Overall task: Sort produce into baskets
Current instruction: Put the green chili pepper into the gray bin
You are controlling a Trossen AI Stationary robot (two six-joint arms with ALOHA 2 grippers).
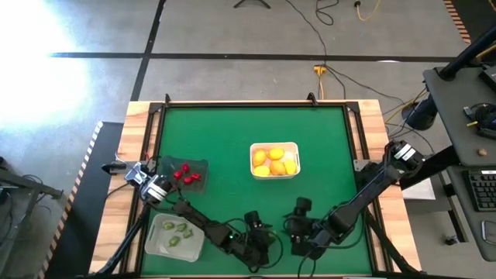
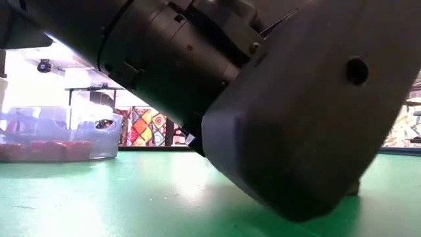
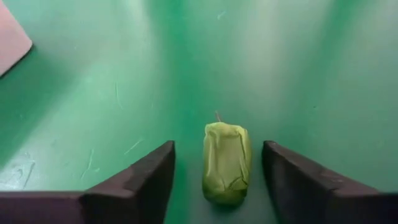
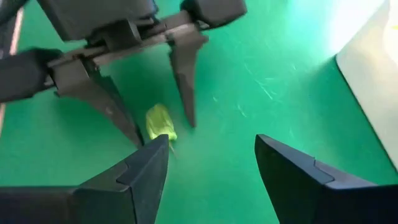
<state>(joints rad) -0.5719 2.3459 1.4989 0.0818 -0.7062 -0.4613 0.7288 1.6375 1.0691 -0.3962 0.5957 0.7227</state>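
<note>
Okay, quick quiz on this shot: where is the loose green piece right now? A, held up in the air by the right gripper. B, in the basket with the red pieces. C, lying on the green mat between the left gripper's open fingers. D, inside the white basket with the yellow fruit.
C: the left wrist view shows the green piece lying on the mat, with the left gripper open around it and gaps on both sides.

White basket (image 1: 274, 146) of yellow rounds (image 1: 273, 161), red pieces (image 1: 186, 175), green pieces (image 1: 178, 230)
</note>
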